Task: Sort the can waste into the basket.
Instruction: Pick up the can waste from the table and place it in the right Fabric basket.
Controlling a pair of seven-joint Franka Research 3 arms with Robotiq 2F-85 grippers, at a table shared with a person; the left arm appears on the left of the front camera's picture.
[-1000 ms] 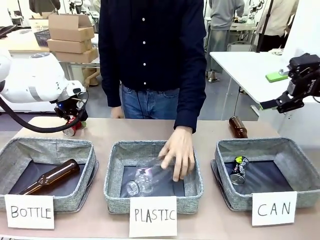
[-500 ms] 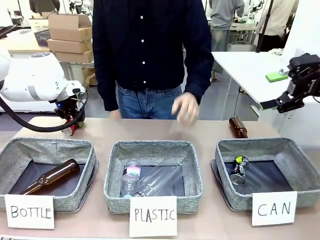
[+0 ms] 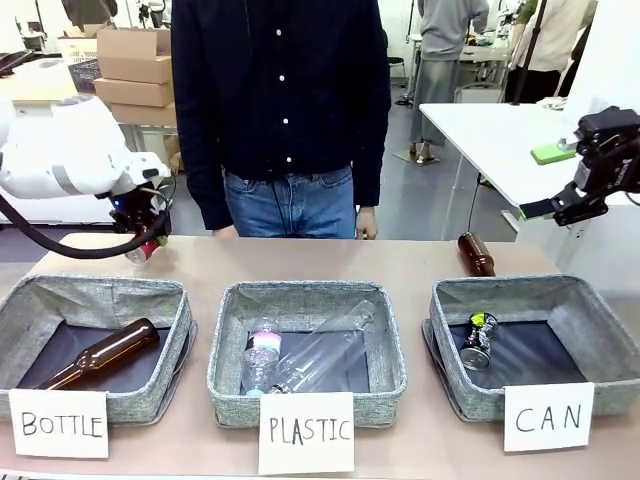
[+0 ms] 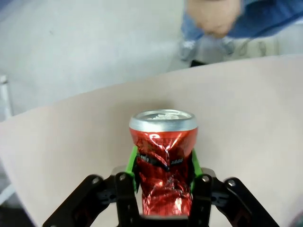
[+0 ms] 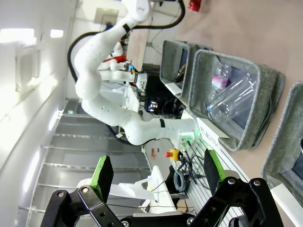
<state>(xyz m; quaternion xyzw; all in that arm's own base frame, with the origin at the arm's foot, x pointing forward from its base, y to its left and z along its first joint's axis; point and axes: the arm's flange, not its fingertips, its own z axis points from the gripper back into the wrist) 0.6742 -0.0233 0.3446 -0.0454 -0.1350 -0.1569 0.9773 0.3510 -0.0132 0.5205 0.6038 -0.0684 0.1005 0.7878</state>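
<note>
Front view faces the person (image 3: 280, 100) across the counter (image 3: 420, 262); left wrist view sits close on the can (image 4: 163, 175); right wrist view, rolled sideways, shares the middle basket (image 5: 277, 85)

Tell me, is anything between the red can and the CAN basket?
Yes. The red can, held in the left gripper, is far left; the PLASTIC basket sits between, and a brown bottle lies behind the CAN basket.

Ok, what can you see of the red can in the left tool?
The red can is small, metal, glossy red with a silver rim, its body crumpled and dented. It is clamped between the left tool's green pads, silver end pointing away from the tool, over the table's far left corner behind the BOTTLE basket.
</note>
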